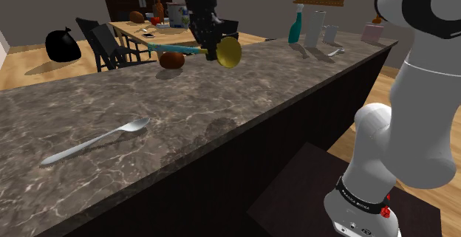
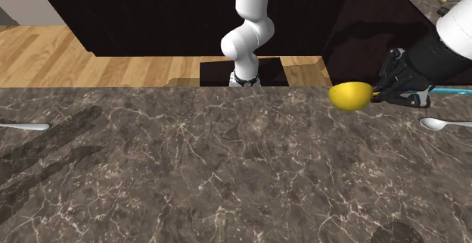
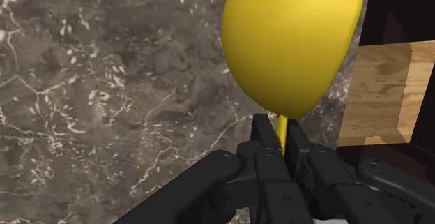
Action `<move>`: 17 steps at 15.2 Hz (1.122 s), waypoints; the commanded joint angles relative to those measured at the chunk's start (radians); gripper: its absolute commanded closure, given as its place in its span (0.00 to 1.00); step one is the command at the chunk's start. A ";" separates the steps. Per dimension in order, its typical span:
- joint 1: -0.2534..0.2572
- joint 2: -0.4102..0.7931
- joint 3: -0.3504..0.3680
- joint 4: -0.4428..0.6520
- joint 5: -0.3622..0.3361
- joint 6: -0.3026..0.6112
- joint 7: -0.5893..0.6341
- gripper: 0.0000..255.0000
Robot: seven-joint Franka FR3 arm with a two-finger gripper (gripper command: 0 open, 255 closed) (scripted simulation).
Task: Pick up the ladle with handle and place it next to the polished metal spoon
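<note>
My gripper [image 1: 210,45] is shut on the ladle [image 1: 229,51] and holds it in the air above the dark marble counter [image 1: 244,95]. The ladle has a yellow bowl and a teal handle [image 1: 173,49] that sticks out sideways. The wrist view has the fingers [image 3: 265,146] clasping the thin yellow neck just under the bowl [image 3: 293,41]. A polished metal spoon [image 1: 96,143] lies flat on the counter, well toward the shoulder view's lower left. In the second exterior view the gripper [image 2: 382,94] carries the bowl [image 2: 349,95] near a spoon [image 2: 442,123] at the right edge.
A teal bottle [image 1: 295,29], a white pitcher [image 1: 314,27] and a small utensil [image 1: 336,51] stand at the counter's far end. A brown round object [image 1: 171,60] sits beyond the gripper. Another spoon [image 2: 23,126] lies at the second exterior view's left edge. A dining table with chairs [image 1: 122,40] stands behind.
</note>
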 commanded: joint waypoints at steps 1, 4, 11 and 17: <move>0.018 0.042 0.017 0.054 0.016 -0.012 0.039 1.00; 0.041 0.129 0.039 0.168 0.039 -0.038 0.091 1.00; 0.079 0.297 0.070 0.378 0.073 -0.077 0.176 1.00; 0.089 0.244 0.070 0.216 0.064 0.033 0.172 1.00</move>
